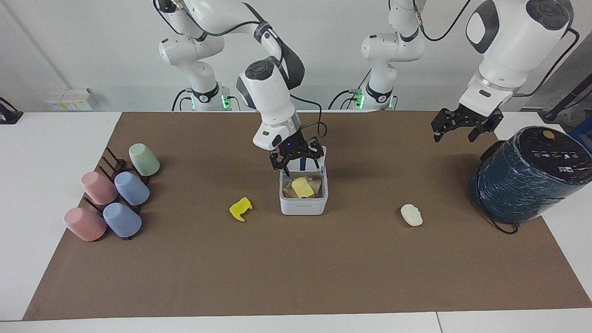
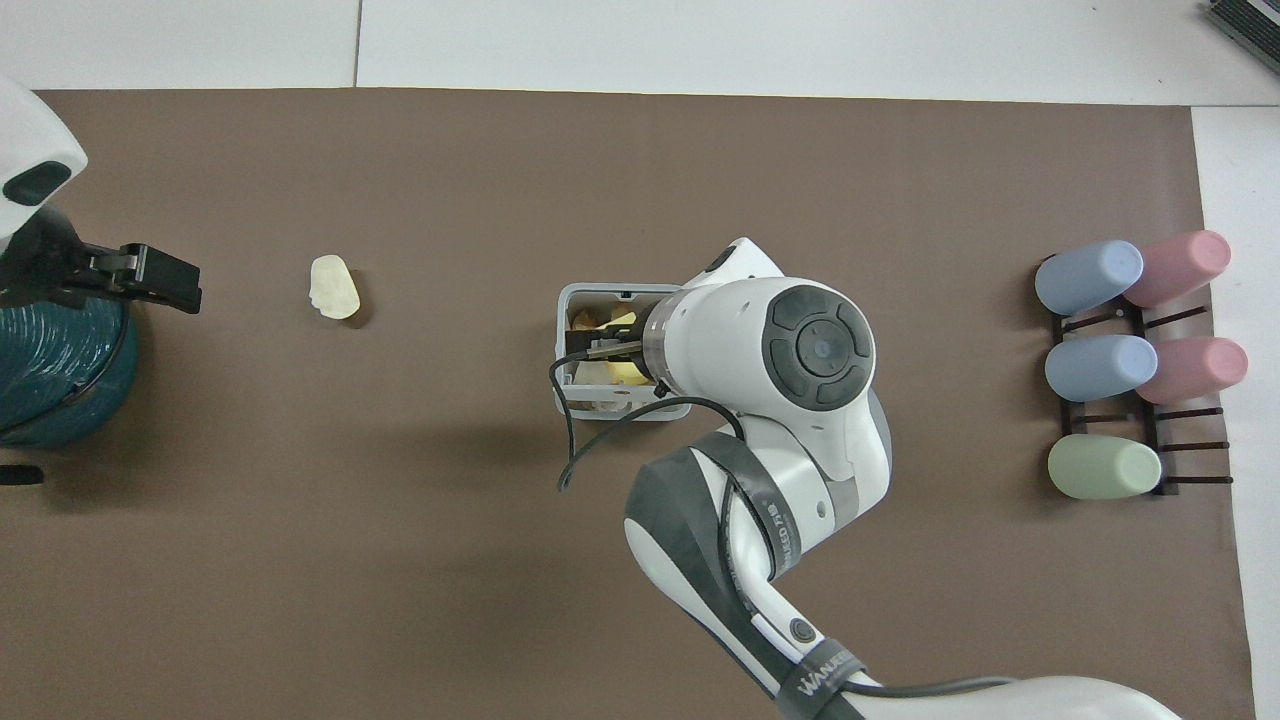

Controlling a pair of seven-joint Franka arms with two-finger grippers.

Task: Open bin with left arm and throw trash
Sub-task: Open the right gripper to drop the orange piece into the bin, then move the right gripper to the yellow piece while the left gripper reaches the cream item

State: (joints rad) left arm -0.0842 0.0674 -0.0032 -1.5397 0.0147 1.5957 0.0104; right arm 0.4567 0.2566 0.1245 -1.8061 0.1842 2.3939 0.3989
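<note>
Cups [image 1: 113, 196] in pink, blue and green lie on a dark rack at the right arm's end of the desk [image 1: 296, 273], untouched by the job. Next comes the bright yellow scrap [image 1: 240, 209], lying on the brown mat just beside the bin [image 1: 303, 206] and not yet collected. At the middle, the bin stands with its lid up, and the yellow-orange block [image 1: 302, 187] rests inside it on top of other scraps. Right above it hangs the right claw [image 1: 298, 165], fingers spread wide and holding nothing, so the drop looks complete. Farther toward the left arm's end, the off-white lump [image 1: 411, 215] sits alone on the mat, well apart from the bin. Last, the left claw [image 1: 462, 127] waits in the air with its fingers wide and empty, over the mat near the big teal wrapped cylinder [image 1: 527, 175]. By my judgement the opening is done and one of three pieces is binned; the yellow scrap and the pale lump remain.
</note>
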